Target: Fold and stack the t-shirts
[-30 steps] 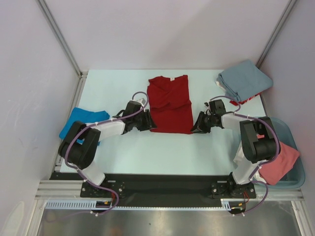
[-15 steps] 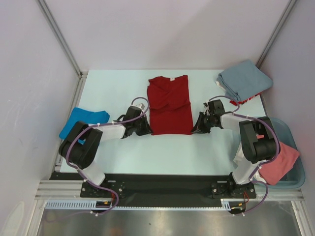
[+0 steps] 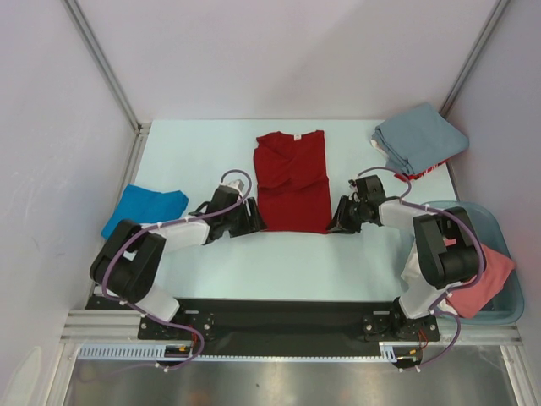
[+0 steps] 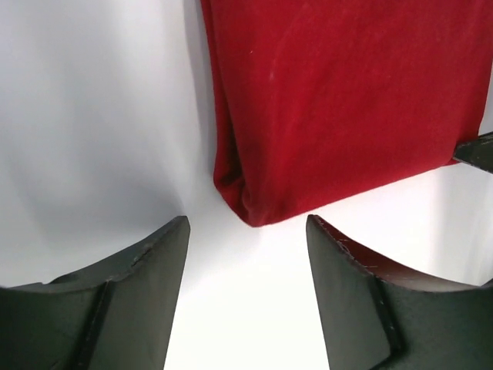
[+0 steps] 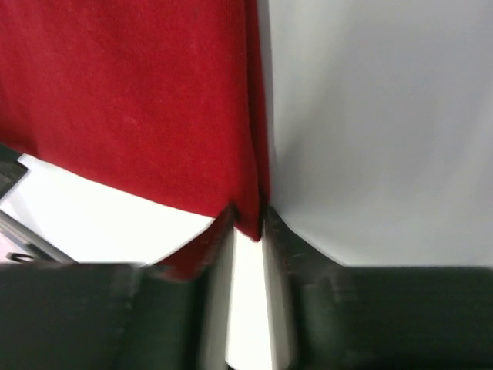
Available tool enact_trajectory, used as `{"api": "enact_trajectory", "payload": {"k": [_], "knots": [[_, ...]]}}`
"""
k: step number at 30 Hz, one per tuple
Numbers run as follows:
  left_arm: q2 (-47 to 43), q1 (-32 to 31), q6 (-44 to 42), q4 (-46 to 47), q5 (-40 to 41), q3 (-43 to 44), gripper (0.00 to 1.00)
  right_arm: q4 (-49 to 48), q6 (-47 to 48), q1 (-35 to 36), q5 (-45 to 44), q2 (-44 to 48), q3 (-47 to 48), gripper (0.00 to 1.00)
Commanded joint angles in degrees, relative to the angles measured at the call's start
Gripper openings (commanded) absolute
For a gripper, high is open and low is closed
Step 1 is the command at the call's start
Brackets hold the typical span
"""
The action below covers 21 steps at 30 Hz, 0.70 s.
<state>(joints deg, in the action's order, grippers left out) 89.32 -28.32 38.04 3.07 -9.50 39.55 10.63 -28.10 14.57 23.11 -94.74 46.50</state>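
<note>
On the table (image 3: 279, 262) the red shirt (image 3: 292, 182) lies flat in the middle, folded narrow with its collar at 12 o'clock, and a grey-blue pile (image 3: 420, 139) sits at 2 o'clock. My right gripper (image 5: 248, 223) is pinched onto the 5 o'clock hem corner, but my left gripper (image 4: 246, 223) is spread wide, with the 7 o'clock corner just ahead, ungrabbed. If I lift now, only one side rises and the fold skews.

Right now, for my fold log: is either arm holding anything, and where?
Right fingers pinch the red t-shirt at its near right hem corner; left fingers stand open, empty.
</note>
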Motion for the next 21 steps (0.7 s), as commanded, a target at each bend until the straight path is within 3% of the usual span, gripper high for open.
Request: {"api": "enact_trajectory", "payload": {"k": [1, 2, 5, 13, 15, 18, 19, 21], "knots": [[-1.2, 0.1, 0.5, -3.2, -0.3, -1.2, 0.69, 1.6, -0.4, 0.4, -1.1, 2.3, -0.7, 0.34], [-0.9, 0.1, 1.0, -3.2, -0.5, -1.2, 0.69, 1.2, -0.6, 0.3, -1.4, 2.7, -0.8, 0.39], [0.5, 0.1, 1.8, -0.3, -2.5, -1.1, 0.63, 1.3, -0.8, 0.1, -2.4, 2.5, -0.8, 0.43], [4.5, -0.2, 3.7, 3.7, -4.9, -1.8, 0.47, -0.6, -1.2, 0.7, -1.0, -1.4, -0.4, 0.39], [5.9, -0.2, 3.9, 4.4, -5.0, -2.1, 0.47, -1.1, -1.3, 1.1, -0.5, -1.5, -0.6, 0.32], [7.3, -0.2, 4.3, 6.0, -5.4, -2.4, 0.42, -1.1, -0.8, 1.5, -0.3, -1.2, -0.5, 0.09], [7.5, -0.2, 4.4, 6.3, -5.4, -2.4, 0.35, -0.7, -0.6, 1.3, -0.2, -1.1, -0.3, 0.0], [7.9, -0.2, 4.0, 5.6, -4.7, -1.9, 0.17, 0.4, -0.3, 1.5, 0.6, -1.0, 0.5, 0.0]]}}
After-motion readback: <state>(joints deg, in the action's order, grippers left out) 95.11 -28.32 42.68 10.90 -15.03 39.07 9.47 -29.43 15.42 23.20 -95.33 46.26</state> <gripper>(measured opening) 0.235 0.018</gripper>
